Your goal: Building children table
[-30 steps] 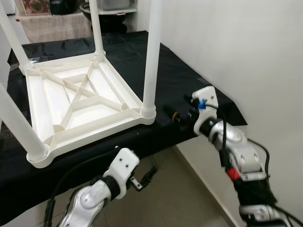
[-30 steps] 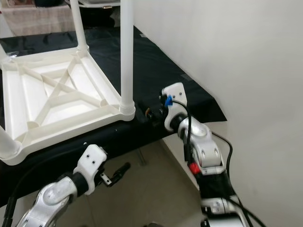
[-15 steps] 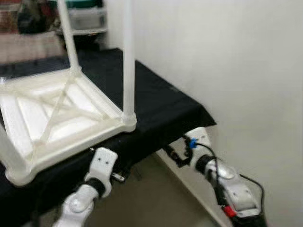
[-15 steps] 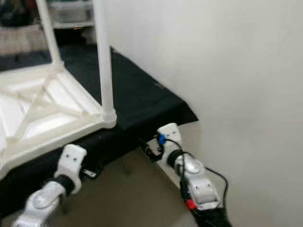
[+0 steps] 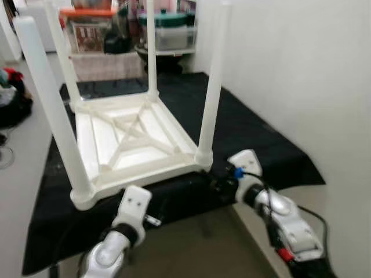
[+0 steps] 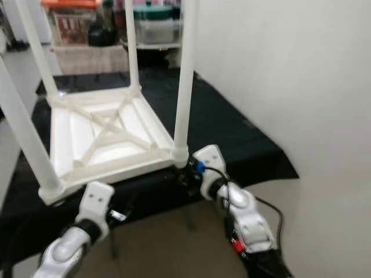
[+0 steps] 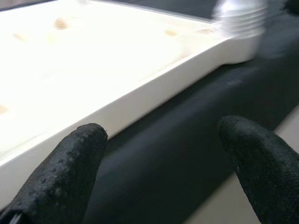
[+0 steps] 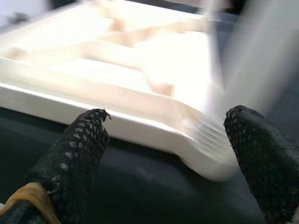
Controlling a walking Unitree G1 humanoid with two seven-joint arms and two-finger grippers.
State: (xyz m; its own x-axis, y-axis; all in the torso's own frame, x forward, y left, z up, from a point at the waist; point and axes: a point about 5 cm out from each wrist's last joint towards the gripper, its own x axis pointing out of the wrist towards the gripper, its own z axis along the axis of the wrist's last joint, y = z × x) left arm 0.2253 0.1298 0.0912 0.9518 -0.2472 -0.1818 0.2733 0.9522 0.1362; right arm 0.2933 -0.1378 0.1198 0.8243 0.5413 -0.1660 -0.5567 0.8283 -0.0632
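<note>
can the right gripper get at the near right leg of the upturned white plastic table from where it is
Probably yes: the right gripper, fingers open, sits just below the near right leg of the upturned white plastic table, nothing between.

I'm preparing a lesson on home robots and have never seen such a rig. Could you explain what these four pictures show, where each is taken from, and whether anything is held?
A humanoid robot with two silver arms films itself. Two pictures come from its head, looking down; two from its wrists, looking along black fingers. A white plastic children's table lies upside down, four legs up, on a black-covered surface. The left gripper hangs below the surface's front edge; the right gripper is near the table's closest corner. Both are open, holding nothing.
</note>
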